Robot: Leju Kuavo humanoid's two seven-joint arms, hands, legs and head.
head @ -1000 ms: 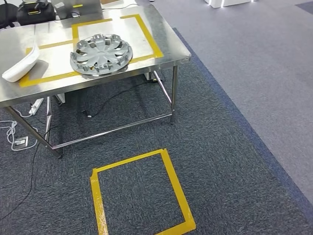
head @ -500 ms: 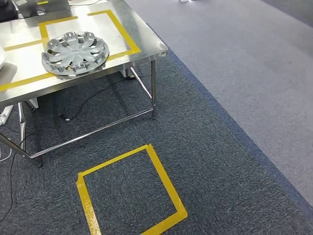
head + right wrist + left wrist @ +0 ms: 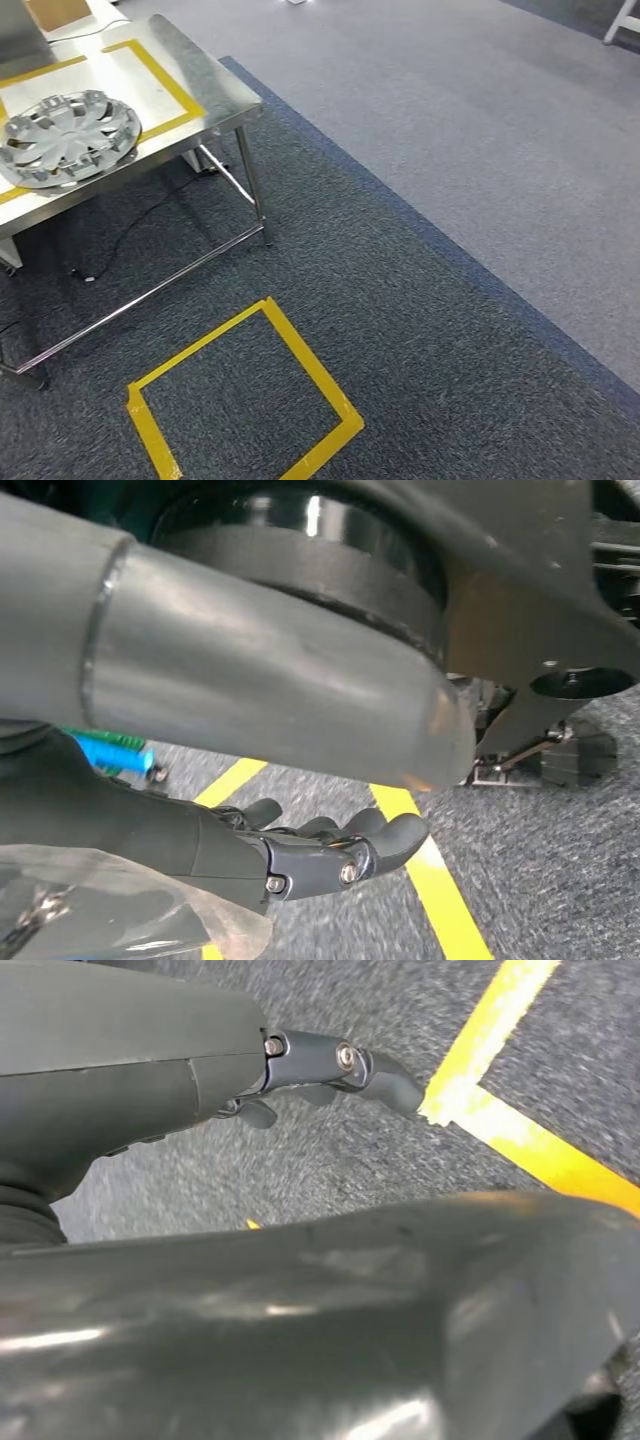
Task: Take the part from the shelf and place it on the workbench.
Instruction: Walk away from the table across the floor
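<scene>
A silver hubcap lies flat on the steel workbench, inside a yellow tape frame, at the upper left of the head view. My left hand hangs over dark carpet near a yellow tape corner, fingers stretched out and holding nothing. My right hand also hangs above the carpet and a yellow tape line. Its fingers are loosely curved and nothing is in them.
A yellow tape square marks the dark carpet in front of the workbench. A black cable runs under the bench beside its leg. Lighter grey carpet stretches to the right and far side.
The whole head picture has shifted: the camera has turned right, so the workbench and hubcap slid to the left edge. The white piece on the bench has left the frame.
</scene>
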